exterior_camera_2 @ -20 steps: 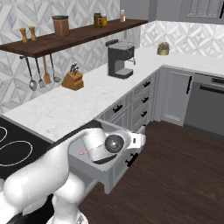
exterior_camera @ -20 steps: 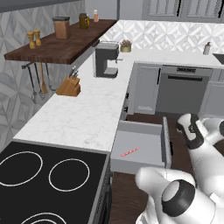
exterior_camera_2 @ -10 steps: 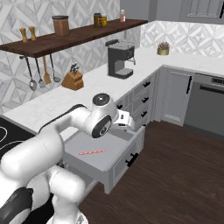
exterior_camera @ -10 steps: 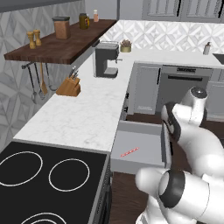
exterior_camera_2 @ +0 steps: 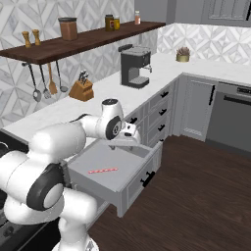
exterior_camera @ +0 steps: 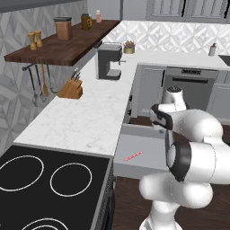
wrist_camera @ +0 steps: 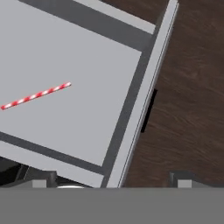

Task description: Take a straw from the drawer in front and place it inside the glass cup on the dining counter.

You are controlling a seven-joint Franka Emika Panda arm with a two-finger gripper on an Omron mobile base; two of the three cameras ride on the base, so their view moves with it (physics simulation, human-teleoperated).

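Running along the wall, the white marble countertop carries a black coffee machine and a wooden knife block; a black stove top sits at its near end. Above it a dark wooden shelf holds jars and shakers, with utensils hanging beneath. Dark wood floor lies in front of the grey cabinets.

Drawer: pulled fully out from the cabinet run, wide and shallow, light grey inside, flat grey front with a small dark handle seen in the right base view and as a dark strip in the hand view.

Arm: bent over the drawer, wrist above its front end, close to the front panel.

End effector: poised above the drawer's front part, clear of the drawer floor, fingers spread wide with nothing between them. In the hand view the two tips appear at the bottom edge, far apart.

Straw: red-and-white striped, lying flat on the drawer floor, untouched. In the right base view it lies nearer the camera than the end effector, toward the drawer's middle. In the hand view it lies to the upper left of the fingertips, well apart from both.
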